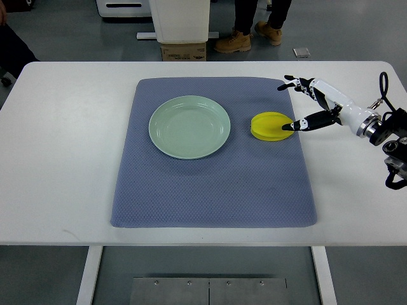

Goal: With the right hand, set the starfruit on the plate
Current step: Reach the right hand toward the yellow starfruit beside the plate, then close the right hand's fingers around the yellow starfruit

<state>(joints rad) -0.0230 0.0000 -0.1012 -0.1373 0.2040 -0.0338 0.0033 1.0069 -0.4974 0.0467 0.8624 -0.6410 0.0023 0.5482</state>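
Note:
A yellow starfruit (270,125) lies on the blue-grey mat (210,190), just right of a pale green plate (189,126) that holds nothing. My right hand (302,105) reaches in from the right edge with its fingers spread. The thumb tip (287,127) hovers over the starfruit's right edge, while the other fingers (294,82) point left above and behind the fruit. Nothing is grasped. The left arm does not show.
The mat covers the middle of a white table (57,159). Beyond the far edge stand a person's boots (234,42), a cardboard box (183,51) and a white equipment base (181,19).

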